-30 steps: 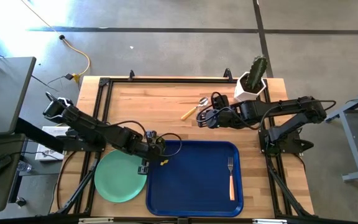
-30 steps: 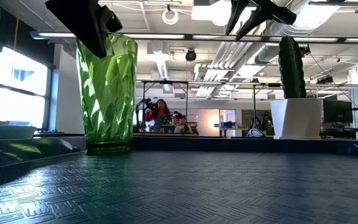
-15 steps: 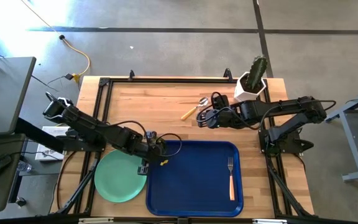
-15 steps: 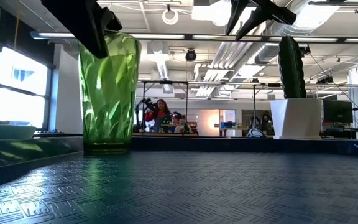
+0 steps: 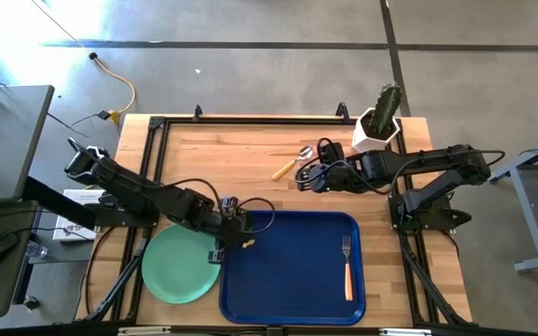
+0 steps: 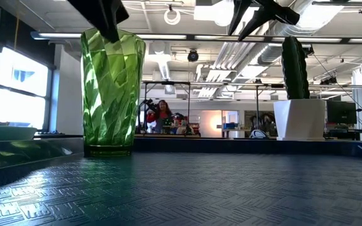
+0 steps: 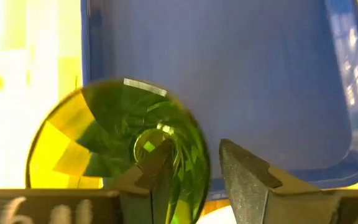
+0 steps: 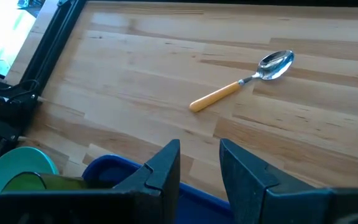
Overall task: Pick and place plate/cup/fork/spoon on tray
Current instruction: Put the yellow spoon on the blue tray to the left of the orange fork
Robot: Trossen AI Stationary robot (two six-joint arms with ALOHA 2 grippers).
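Observation:
The green cup stands upright on its base in the far left corner of the blue tray. My left gripper hovers open over the cup, one finger above the inside, the other outside the rim. The mint plate lies flat on the table left of the tray. The fork lies on the tray's right side. The spoon rests on the wood behind the tray. My right gripper hangs open above the table near the spoon.
A white pot with a cactus stands at the table's far right corner. A black frame runs along the table's edges. Bare wood lies behind the tray, and most of the tray floor is uncovered.
My left gripper has opened and let go of the cup's rim, and its finger has drawn up off the cup's wall. The cup has stayed upright on the tray, nudged only slightly sideways.

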